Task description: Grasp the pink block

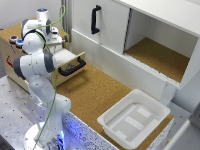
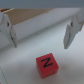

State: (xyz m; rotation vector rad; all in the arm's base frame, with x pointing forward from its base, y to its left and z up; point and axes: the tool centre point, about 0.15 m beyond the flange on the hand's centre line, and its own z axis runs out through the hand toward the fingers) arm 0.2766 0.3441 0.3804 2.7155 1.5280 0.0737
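Observation:
The pink block (image 2: 46,64), a reddish-pink cube with a black letter N on its top face, lies on a white floor in the wrist view. My gripper (image 2: 40,31) hangs above it, open. One fingertip (image 2: 7,29) and the other fingertip (image 2: 71,33) stand wide apart, with the block beyond them and touching neither. In the exterior view the arm (image 1: 35,65) bends over the open drawer (image 1: 75,56) at the exterior view's left. The block and the fingers are hidden there.
The drawer has a black handle (image 1: 71,68) and juts out over the cork-covered table (image 1: 95,95). A white bin (image 1: 134,119) sits at the table's near right. Behind stands a white cabinet with a closed door (image 1: 102,22) and an open compartment (image 1: 157,55).

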